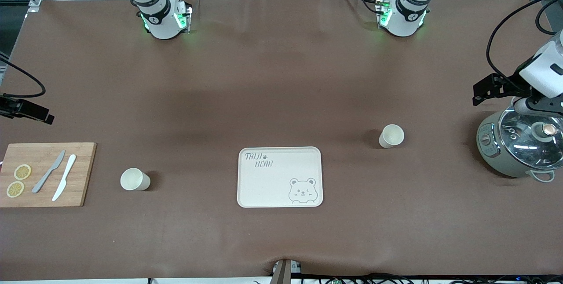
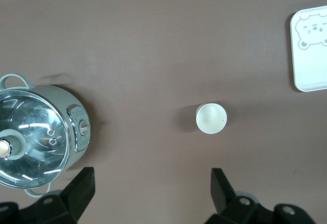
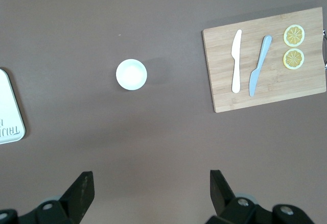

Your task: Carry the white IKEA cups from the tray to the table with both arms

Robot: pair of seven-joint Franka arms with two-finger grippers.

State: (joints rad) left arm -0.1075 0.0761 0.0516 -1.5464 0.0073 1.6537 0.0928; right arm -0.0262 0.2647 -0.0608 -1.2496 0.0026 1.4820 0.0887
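Two white IKEA cups stand upright on the brown table. One cup [image 1: 135, 179] is toward the right arm's end, beside the cutting board. The other cup [image 1: 391, 136] is toward the left arm's end, farther from the front camera. The bear tray [image 1: 280, 152] lies between them and holds nothing. My left gripper [image 2: 153, 191] is open and empty, high over bare table between its cup [image 2: 211, 118] and the pot. My right gripper [image 3: 152, 191] is open and empty, high over bare table, apart from its cup [image 3: 131, 74].
A bamboo cutting board [image 1: 44, 174] with two knives and two lemon slices lies at the right arm's end. A green pot with a glass lid [image 1: 519, 143] stands at the left arm's end, under the left arm's wrist [image 1: 543, 73].
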